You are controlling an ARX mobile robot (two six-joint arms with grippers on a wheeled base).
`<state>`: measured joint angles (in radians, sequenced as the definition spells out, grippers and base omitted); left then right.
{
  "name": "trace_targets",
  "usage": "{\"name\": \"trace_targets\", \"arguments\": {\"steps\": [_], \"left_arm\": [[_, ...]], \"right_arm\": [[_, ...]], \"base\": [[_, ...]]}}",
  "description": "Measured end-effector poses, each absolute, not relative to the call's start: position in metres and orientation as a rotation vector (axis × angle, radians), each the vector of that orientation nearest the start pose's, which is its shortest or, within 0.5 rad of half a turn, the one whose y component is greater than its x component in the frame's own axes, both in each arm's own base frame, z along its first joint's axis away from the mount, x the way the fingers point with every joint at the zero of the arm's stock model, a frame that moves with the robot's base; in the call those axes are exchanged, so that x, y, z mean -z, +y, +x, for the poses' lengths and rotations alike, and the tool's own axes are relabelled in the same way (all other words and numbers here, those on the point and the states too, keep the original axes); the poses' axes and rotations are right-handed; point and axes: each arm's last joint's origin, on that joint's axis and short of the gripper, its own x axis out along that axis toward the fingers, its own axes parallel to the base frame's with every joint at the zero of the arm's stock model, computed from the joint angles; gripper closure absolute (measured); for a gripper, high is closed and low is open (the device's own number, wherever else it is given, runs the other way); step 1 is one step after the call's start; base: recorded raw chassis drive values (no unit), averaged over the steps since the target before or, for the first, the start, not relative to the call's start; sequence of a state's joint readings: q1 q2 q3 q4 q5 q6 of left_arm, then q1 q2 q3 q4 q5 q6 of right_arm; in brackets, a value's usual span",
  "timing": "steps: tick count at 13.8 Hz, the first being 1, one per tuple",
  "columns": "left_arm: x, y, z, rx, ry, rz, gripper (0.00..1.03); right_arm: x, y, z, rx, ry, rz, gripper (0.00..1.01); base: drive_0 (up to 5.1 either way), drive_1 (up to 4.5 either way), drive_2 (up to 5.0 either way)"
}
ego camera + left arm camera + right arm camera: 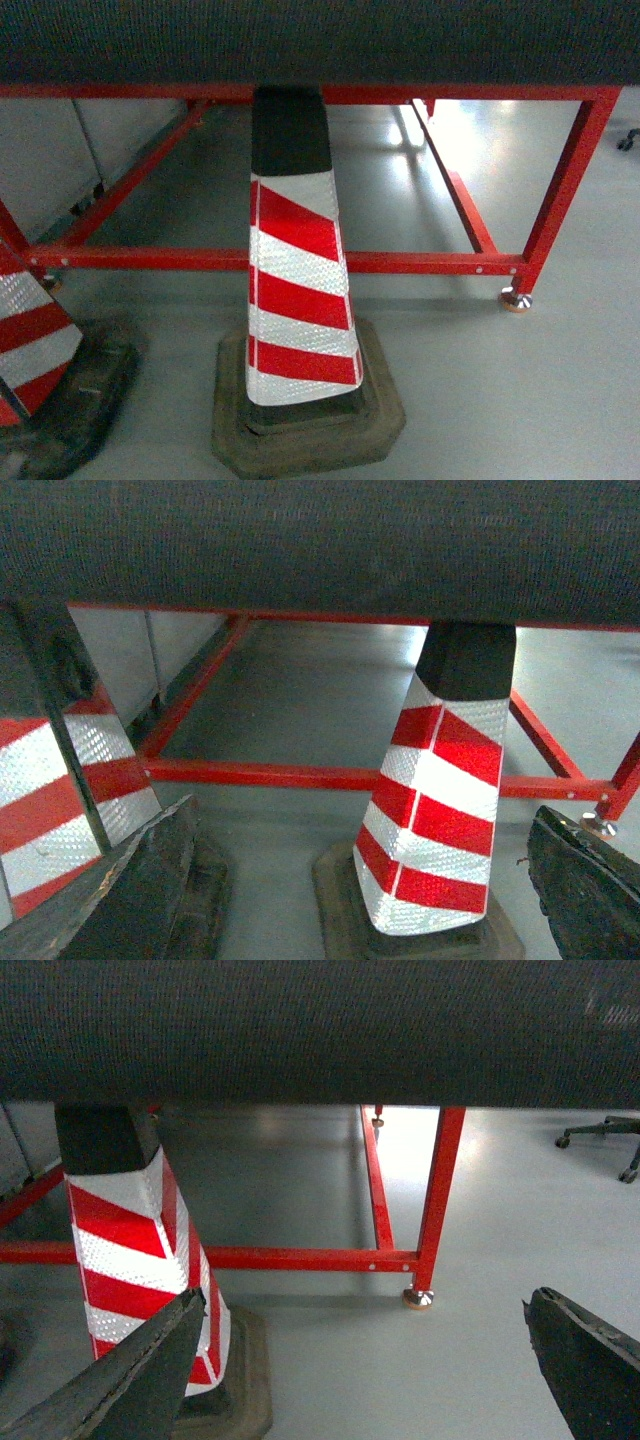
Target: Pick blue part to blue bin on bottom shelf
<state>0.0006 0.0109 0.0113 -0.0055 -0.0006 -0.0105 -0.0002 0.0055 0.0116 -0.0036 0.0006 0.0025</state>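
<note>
Hovering with fingers spread wide, left pincer (350,900) and right pincer (365,1380), both empty. Striped cone (140,1250) ahead-left of right pincer, red frame (300,1258) beyond.

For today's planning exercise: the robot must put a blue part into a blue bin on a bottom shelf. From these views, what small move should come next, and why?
Probably turn the base to search. No blue part, bin or shelf shows; only a striped traffic cone, a second cone and a red table frame. The left gripper and right gripper look open and empty.
</note>
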Motion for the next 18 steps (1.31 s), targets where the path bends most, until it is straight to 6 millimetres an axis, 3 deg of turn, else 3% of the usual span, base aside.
{"name": "trace_targets", "arguments": {"steps": [18], "left_arm": [[-0.1664, 0.0001, 0.0977, -0.001, 0.001, -0.010, 0.05]], "right_arm": [[-0.1669, 0.0000, 0.0973, 0.000, -0.004, 0.002, 0.03]], "base": [[0.0, 0.00, 0.0]]}}
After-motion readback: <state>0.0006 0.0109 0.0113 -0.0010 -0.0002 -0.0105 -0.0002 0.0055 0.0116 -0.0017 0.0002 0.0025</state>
